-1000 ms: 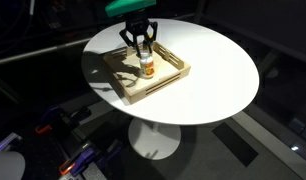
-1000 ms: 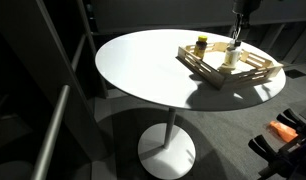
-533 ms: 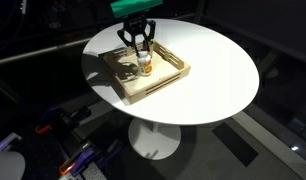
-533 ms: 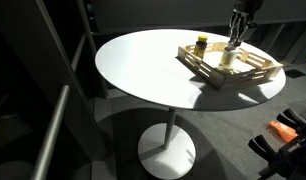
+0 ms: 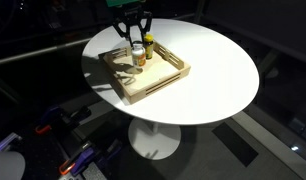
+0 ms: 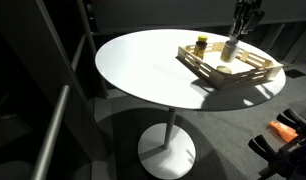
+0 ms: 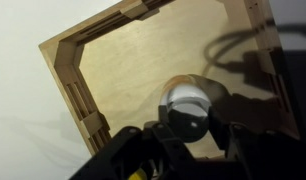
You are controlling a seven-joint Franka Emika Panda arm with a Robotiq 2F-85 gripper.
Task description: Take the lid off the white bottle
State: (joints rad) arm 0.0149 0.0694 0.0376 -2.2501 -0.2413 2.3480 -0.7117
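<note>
The short, squat white plastic bottle with an orange label band (image 5: 139, 57) hangs upright by its cap from my gripper above the wooden tray (image 5: 163, 84), toward 11 o'clock of the tray's middle. The small round white cap (image 7: 185, 98) sits on the bottle's top, seen from above in the wrist view.

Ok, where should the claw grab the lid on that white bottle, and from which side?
Pinch the lid by its round rim, coming straight down from above. The white bottle hangs upright by its lid from the claw above the wooden tray, so the lid faces up, and the tray walls likely crowd a sideways approach.
</note>
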